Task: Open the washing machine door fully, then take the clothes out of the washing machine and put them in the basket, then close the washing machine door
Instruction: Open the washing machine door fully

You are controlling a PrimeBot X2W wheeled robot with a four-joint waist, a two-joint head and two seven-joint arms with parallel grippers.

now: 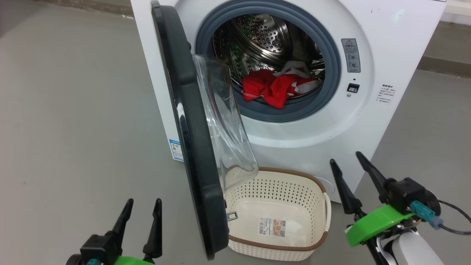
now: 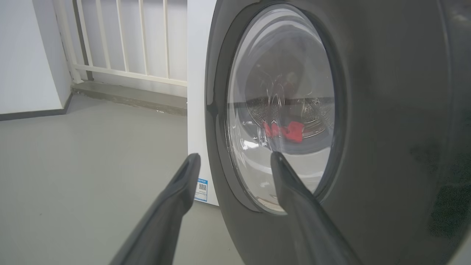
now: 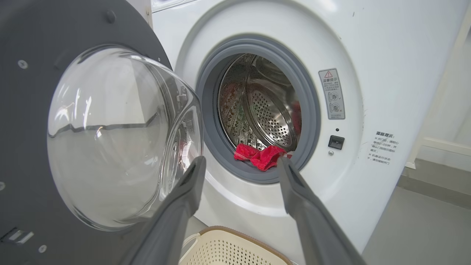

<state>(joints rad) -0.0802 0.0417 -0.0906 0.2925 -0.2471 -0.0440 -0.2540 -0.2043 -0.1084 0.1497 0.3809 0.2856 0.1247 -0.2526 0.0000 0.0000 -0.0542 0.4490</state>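
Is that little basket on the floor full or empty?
Empty: the basket shows its bare bottom and sticker; the red clothes lie inside the washing machine.

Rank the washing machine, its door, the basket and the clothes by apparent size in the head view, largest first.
1. washing machine
2. door, nearer the camera and seen nearly edge-on, so its lead over the basket is unsure
3. basket
4. clothes, clearly smallest
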